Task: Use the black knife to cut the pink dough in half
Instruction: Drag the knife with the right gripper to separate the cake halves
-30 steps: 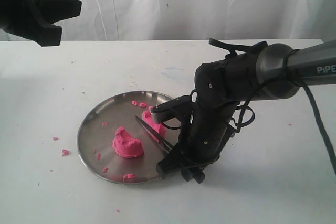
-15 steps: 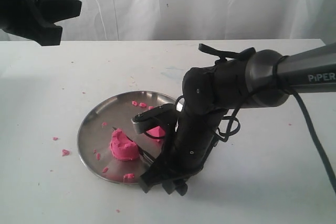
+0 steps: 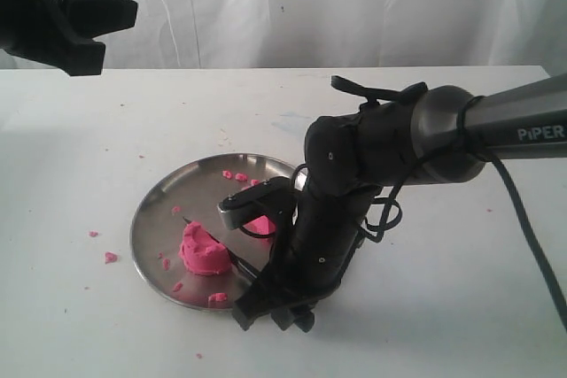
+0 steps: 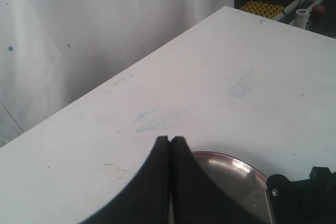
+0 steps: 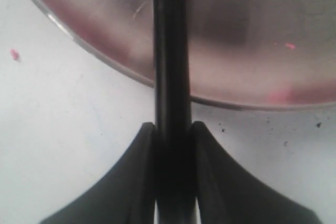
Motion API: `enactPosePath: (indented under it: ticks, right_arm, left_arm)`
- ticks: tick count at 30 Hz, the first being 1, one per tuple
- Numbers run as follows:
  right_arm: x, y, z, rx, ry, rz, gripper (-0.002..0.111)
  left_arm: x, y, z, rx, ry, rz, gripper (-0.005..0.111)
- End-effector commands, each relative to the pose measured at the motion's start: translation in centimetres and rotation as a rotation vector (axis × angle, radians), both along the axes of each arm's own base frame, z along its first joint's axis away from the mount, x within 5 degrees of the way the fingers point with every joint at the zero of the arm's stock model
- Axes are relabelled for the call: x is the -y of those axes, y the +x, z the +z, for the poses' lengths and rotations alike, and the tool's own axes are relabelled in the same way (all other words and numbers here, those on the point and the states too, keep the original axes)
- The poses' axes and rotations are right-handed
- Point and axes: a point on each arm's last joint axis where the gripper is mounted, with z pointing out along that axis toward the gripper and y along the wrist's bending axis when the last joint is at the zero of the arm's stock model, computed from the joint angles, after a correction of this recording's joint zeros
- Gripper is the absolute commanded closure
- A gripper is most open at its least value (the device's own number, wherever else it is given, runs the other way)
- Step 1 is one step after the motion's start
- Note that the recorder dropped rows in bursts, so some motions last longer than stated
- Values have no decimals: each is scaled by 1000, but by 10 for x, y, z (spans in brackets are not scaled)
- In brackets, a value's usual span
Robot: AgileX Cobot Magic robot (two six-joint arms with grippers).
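Right pincer (image 5: 171, 129) clamped on black knife (image 5: 169, 51) beside pink dough (image 3: 202, 250).

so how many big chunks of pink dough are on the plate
2. One pink dough mound sits left of center on the steel plate; a second chunk is mostly hidden behind the right arm. More may be hidden there.

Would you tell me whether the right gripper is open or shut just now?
Shut: in the right wrist view the right gripper's fingers press both sides of the black knife handle.
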Motion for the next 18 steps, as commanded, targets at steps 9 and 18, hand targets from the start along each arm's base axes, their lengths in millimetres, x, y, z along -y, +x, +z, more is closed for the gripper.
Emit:
enactPosePath:
  ticks: [9, 18]
  right_arm:
    - [-3, 4, 14, 56, 38, 12, 108]
    - [14, 21, 51, 350, -8, -8, 108]
  left_arm:
    - [1, -3, 2, -7, -24, -9, 107]
    - [1, -3, 2, -6, -23, -9, 107]
